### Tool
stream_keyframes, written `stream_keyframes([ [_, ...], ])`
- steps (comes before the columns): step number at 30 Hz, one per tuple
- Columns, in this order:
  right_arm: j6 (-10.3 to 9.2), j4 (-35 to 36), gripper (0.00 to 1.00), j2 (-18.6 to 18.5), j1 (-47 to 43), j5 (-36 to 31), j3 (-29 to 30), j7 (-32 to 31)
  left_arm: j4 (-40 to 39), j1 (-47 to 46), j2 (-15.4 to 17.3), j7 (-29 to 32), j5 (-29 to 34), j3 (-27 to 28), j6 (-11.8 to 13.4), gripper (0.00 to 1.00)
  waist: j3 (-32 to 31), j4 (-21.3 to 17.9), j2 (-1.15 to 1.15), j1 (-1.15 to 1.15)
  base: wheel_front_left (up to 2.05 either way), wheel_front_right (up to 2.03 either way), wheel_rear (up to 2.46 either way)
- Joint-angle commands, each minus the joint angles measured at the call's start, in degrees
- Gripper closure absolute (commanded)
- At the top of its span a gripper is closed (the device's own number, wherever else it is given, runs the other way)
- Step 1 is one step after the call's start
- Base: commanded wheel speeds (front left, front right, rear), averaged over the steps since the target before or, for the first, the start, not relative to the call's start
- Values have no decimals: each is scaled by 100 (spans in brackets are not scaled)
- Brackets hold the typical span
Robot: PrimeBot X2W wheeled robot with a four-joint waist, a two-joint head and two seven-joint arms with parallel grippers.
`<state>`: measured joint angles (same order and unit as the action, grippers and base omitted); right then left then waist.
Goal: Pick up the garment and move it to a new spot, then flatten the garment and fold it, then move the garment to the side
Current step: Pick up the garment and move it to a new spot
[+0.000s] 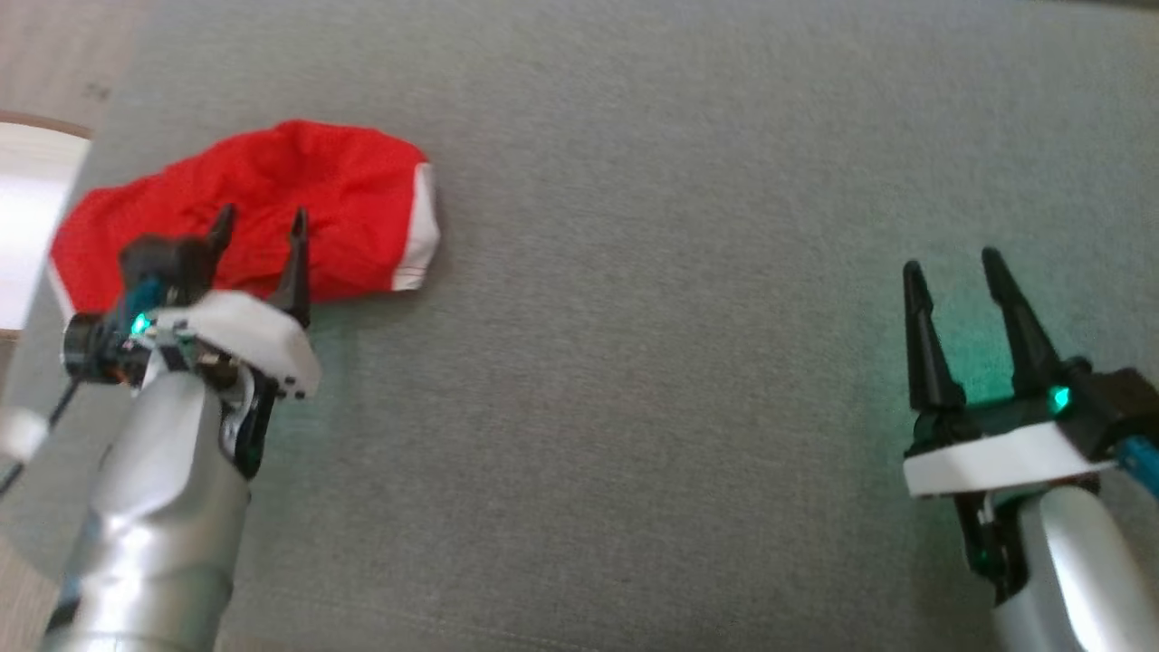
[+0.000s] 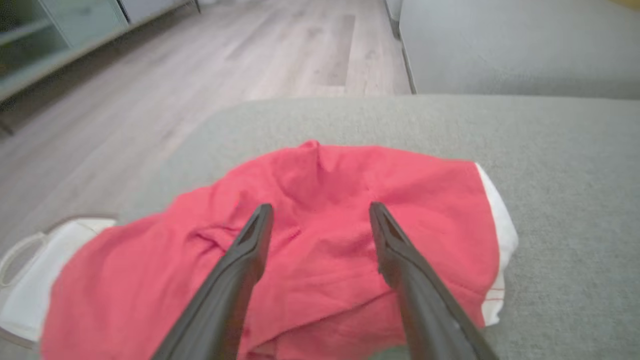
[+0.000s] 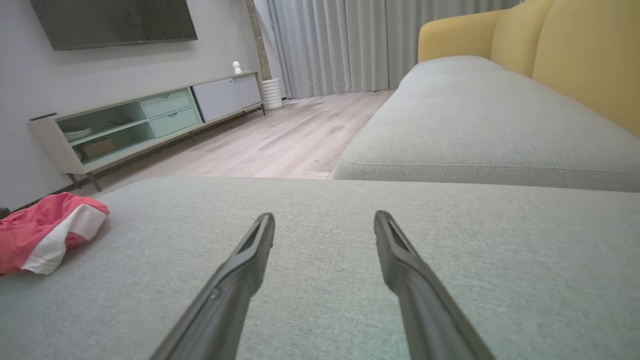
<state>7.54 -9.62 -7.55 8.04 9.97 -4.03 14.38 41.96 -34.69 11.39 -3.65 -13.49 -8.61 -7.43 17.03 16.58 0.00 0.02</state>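
Now left tool (image 1: 260, 226) over garment (image 1: 299, 195) (crumpled), agape

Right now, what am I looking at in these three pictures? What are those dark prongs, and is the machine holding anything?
It is a two-armed robot at a grey couch cushion. One picture looks down from its head; the other two look along each wrist, between its fingers. The dark prongs are those fingers. The left claw is open, poised at a crumpled red garment with a white band, which lies near the cushion's left edge. The right claw is open too, over bare cushion. Nothing is held.
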Motion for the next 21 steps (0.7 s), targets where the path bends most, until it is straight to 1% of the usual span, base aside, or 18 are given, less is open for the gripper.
stream_keyframes([
  [1, -5, 239, 0, -69, 185, -48, -117, 54, 86, -265, 296, 211, -253, -34, -2, 0, 238, -212, 0, -2, 0, 0, 0],
  [4, -5, 319, 0, -105, 258, -53, -113, 47, 531, -596, 528, 707, -675, -511, -3, 0, 389, -336, 0, -2, 0, 0, 0],
  [7, -5, 381, 0, -133, 306, -60, -94, 45, 915, -796, 671, 1258, -1140, -860, -4, 0, 494, -441, 0, -2, 0, 0, 0],
  [9, -5, 413, 0, -139, 334, -64, -80, 46, 1077, -857, 745, 1607, -1440, -1090, -4, 0, 542, -500, 0, -2, 0, 0, 0],
  [12, -5, 440, 0, -120, 356, -67, -60, 48, 1177, -867, 854, 1958, -1856, -1394, -4, 0, 559, -564, 0, -2, 0, 0, 0],
  [13, -5, 443, 0, -110, 357, -68, -52, 49, 1168, -860, 888, 2028, -1999, -1482, -5, 48, 555, -575, 0, -2, 0, 0, 0],
  [14, -5, 443, 0, -102, 357, -69, -47, 50, 1141, -859, 935, 2027, -2111, -1559, -5, 100, 547, -582, 0, -2, 0, 0, 0],
  [17, -5, 418, 0, -78, 357, -73, -38, 53, 1072, -894, 1067, 1709, -2309, -1702, -5, 100, 485, -594, 0, -2, 0, 0, 0],
  [21, -5, 348, 0, -27, 358, -65, -44, 56, 1037, -1036, 1112, 794, -2422, -1672, -5, 100, 293, -610, 0, -2, 0, 0, 0],
])
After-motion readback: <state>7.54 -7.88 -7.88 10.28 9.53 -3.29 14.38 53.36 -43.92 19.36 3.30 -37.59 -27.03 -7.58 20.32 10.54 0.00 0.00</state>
